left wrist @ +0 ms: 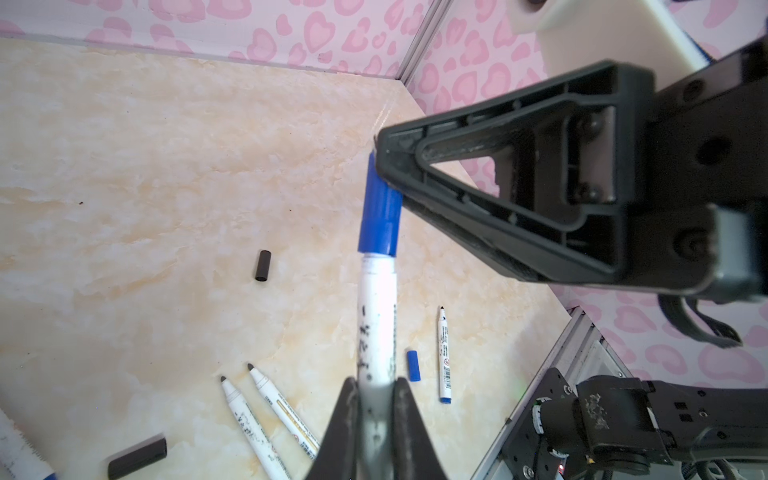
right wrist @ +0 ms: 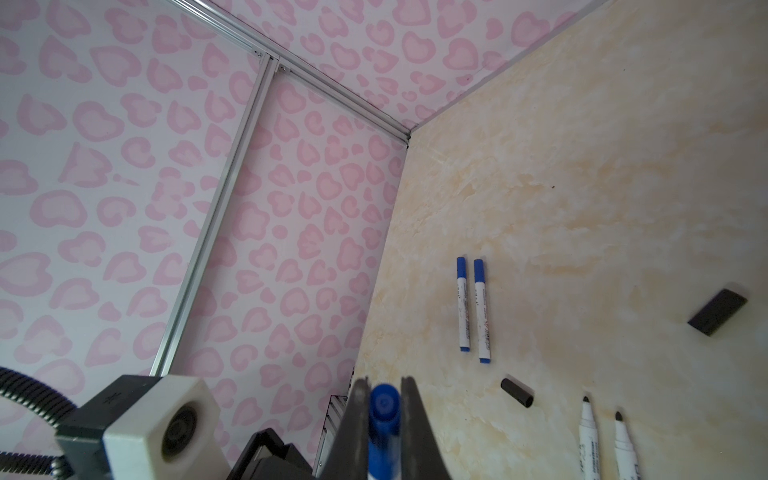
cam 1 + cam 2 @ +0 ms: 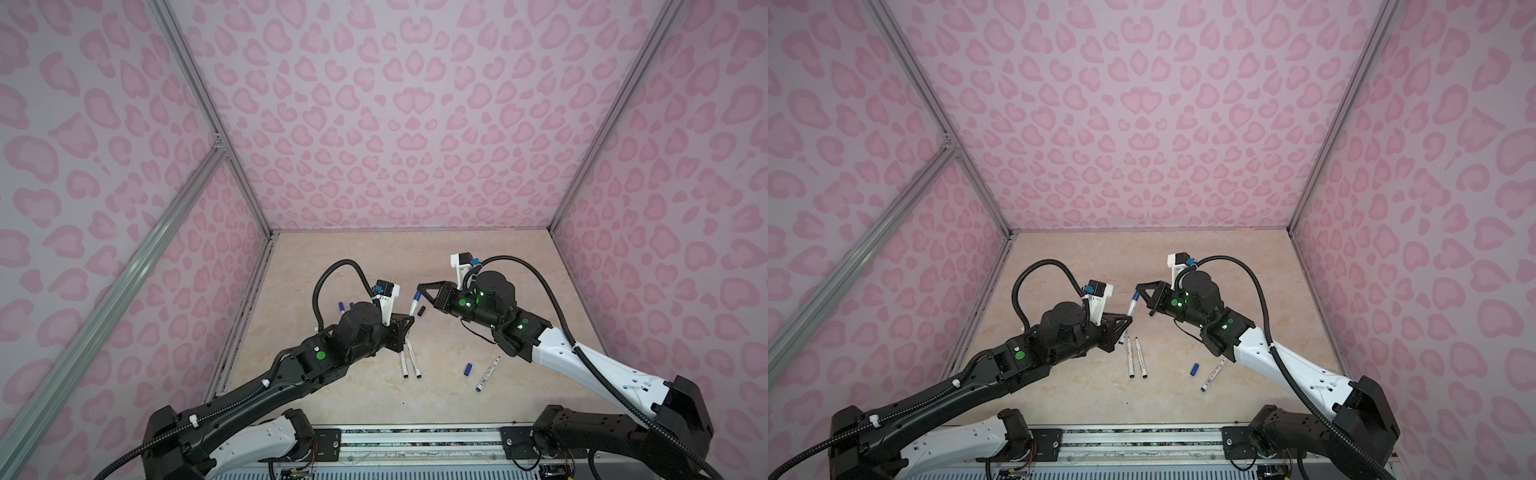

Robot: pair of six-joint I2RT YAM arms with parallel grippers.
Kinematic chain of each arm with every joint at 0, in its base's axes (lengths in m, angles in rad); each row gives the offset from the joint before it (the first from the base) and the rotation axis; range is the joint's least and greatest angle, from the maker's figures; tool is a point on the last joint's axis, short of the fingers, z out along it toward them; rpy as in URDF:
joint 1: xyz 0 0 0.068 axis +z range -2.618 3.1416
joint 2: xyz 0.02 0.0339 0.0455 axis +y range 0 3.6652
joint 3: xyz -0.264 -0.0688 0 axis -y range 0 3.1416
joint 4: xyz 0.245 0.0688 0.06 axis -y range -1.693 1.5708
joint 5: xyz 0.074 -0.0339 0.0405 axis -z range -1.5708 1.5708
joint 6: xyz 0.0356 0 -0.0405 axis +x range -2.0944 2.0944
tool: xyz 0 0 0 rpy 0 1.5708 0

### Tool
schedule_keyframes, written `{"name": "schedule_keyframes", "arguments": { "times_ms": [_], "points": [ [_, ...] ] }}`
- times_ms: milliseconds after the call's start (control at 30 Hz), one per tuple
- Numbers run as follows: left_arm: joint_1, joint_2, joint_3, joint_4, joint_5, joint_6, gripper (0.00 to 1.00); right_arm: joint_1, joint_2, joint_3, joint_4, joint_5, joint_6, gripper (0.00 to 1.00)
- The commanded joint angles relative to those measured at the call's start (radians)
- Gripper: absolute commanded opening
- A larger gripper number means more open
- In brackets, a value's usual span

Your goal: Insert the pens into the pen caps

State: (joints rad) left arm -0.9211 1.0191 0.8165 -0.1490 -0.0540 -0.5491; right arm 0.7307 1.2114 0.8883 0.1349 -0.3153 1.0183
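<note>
Left pincer (image 1: 376, 380) closed on barrel of raised white pen (image 1: 376, 316), right pincer (image 2: 384, 382) clamped around blue cap (image 1: 379, 216) at its tip, above marbled beige counter (image 3: 353, 270), loose pens (image 3: 414, 360) and loose caps (image 3: 468, 369) scattered below, pink heart-print walls (image 3: 395, 124).

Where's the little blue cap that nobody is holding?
In both top views the loose blue cap lies on the table, right of the middle, just left of an uncapped pen.
</note>
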Motion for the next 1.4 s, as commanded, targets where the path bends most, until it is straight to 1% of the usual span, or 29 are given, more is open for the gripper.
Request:
{"name": "schedule_keyframes", "arguments": {
  "times_ms": [0,67,200,300,400,467,600,700,767,833,933,1033,1100,1267,1333,1367],
  "points": [
    [0.008,0.004,0.0,0.064,-0.085,-0.002,0.03,0.001,-0.001,-0.015,0.009,-0.067,0.04,0.0],
    [0.008,0.013,0.013,0.044,-0.121,-0.003,0.03,0.01,0.003,-0.025,0.028,-0.07,0.063,0.0],
    [0.004,0.038,0.049,0.02,-0.195,0.015,0.03,0.063,0.027,-0.009,0.004,-0.023,0.079,0.0],
    [-0.025,0.07,0.079,0.001,-0.3,0.041,0.03,0.078,0.05,0.027,-0.053,0.006,0.08,0.0],
    [-0.046,0.096,0.091,-0.003,-0.379,0.065,0.03,0.074,0.055,0.05,-0.123,0.07,0.059,0.0],
    [-0.055,0.111,0.105,-0.008,-0.404,0.076,0.03,0.07,0.063,0.074,-0.162,0.099,0.018,0.0],
    [-0.054,0.109,0.109,-0.001,-0.373,0.093,0.03,0.061,0.088,0.152,-0.259,0.121,-0.093,0.0],
    [-0.05,0.103,0.104,0.0,-0.334,0.097,0.03,0.045,0.109,0.181,-0.262,0.071,-0.176,0.0],
    [-0.045,0.098,0.1,0.006,-0.301,0.097,0.03,0.029,0.129,0.208,-0.298,0.037,-0.21,0.0],
    [-0.044,0.095,0.095,0.007,-0.301,0.097,0.03,0.016,0.141,0.219,-0.311,-0.001,-0.231,0.0],
    [-0.042,0.102,0.1,-0.009,-0.337,0.096,0.03,0.012,0.154,0.253,-0.389,0.02,-0.272,0.0],
    [-0.042,0.114,0.104,-0.009,-0.33,0.097,0.03,0.016,0.16,0.288,-0.458,0.056,-0.335,0.0],
    [-0.043,0.117,0.102,-0.001,-0.323,0.095,0.03,0.008,0.156,0.274,-0.445,0.047,-0.329,0.0],
    [-0.041,0.112,0.09,0.018,-0.346,0.09,0.03,-0.01,0.128,0.169,-0.257,-0.071,-0.191,0.0],
    [-0.039,0.106,0.089,0.021,-0.344,0.09,0.03,-0.01,0.116,0.153,-0.23,-0.072,-0.159,0.0],
    [-0.039,0.102,0.088,0.023,-0.342,0.092,0.03,-0.01,0.11,0.152,-0.227,-0.065,-0.151,0.02]
  ]
}}
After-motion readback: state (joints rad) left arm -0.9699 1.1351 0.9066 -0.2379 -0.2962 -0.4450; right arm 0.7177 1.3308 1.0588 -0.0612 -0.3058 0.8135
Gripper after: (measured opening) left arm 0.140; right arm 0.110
